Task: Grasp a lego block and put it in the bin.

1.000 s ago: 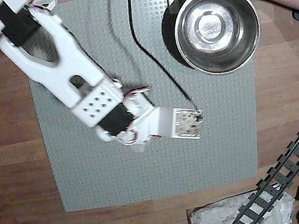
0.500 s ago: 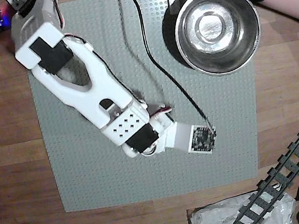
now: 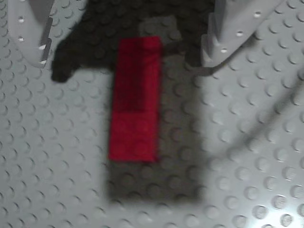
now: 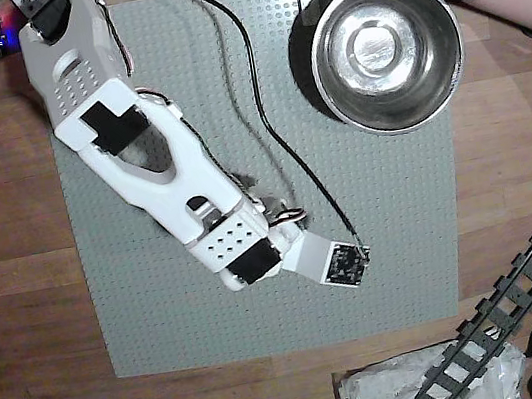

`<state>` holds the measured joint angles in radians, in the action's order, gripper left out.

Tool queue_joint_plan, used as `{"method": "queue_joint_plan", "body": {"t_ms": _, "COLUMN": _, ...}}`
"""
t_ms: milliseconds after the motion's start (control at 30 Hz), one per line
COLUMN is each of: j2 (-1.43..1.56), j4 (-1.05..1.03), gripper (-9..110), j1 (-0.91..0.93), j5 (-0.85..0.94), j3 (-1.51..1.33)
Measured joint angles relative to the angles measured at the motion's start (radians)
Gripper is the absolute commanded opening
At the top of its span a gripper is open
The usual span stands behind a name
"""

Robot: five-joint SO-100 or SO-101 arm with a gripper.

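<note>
I'm looking at the wooden table [image 4: 8, 230] w/ the big grey studded baseplate [image 4: 402, 228] on it. The white arm [image 4: 137, 149] reaches diagonally from top left of the overhead view toward the plate's lower middle, black cable [image 4: 263, 119] trailing across. The bin [image 4: 385, 49], a shiny steel bowl, sits at the plate's top right corner, nothing in it. In the wrist view the gripper [image 3: 126, 59] is spread wide, fingers at left and right, holding nothing. The lego block [image 3: 134, 99] lies flat on the studs, lengthwise, top end between the fingers, untouched. It's hidden under the arm in the overhead view.
</note>
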<state>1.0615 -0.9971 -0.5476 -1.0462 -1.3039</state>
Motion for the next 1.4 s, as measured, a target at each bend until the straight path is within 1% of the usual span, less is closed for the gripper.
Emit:
{"method": "queue_joint_plan", "body": {"t_ms": 233, "j2": -0.037, "j4": -0.006, "gripper": 29, "j1": -0.035, "j5": 0.000, "j3": 0.034}}
{"method": "queue_joint_plan", "body": {"t_ms": 567, "j2": -0.169, "j4": -0.167, "gripper": 22, "j1": -0.041, "j5": 0.000, "j3": 0.249}}
{"method": "queue_joint_plan", "body": {"t_ms": 600, "j2": -0.178, "j4": -0.176, "gripper": 19, "j1": -0.041, "j5": 0.000, "j3": 0.264}}
{"method": "queue_joint_plan", "body": {"t_ms": 767, "j2": -0.195, "j4": -0.196, "gripper": 15, "j1": -0.035, "j5": 0.000, "j3": 0.296}}
{"method": "queue_joint_plan", "body": {"t_ms": 800, "j2": -0.198, "j4": -0.201, "gripper": 11, "j1": -0.035, "j5": 0.000, "j3": 0.304}}
{"method": "queue_joint_plan", "body": {"t_ms": 867, "j2": -0.216, "j4": -0.216, "gripper": 10, "j1": -0.025, "j5": 0.000, "j3": 0.331}}
{"method": "queue_joint_plan", "body": {"t_ms": 933, "j2": -0.242, "j4": -0.252, "gripper": 5, "j1": -0.012, "j5": 0.000, "j3": 0.376}}
{"method": "queue_joint_plan", "body": {"t_ms": 1000, "j2": -0.295, "j4": -0.316, "gripper": 0, "j1": -0.005, "j5": 0.000, "j3": 0.474}}
{"method": "queue_joint_plan", "body": {"t_ms": 1100, "j2": -0.388, "j4": -0.423, "gripper": 0, "j1": -0.005, "j5": 0.000, "j3": 0.638}}
{"method": "queue_joint_plan", "body": {"t_ms": 1300, "j2": -0.646, "j4": -0.672, "gripper": 0, "j1": 0.008, "j5": 0.003, "j3": 1.115}}
{"method": "queue_joint_plan", "body": {"t_ms": 1400, "j2": -0.666, "j4": -0.727, "gripper": 0, "j1": 0.008, "j5": 0.020, "j3": 1.203}}
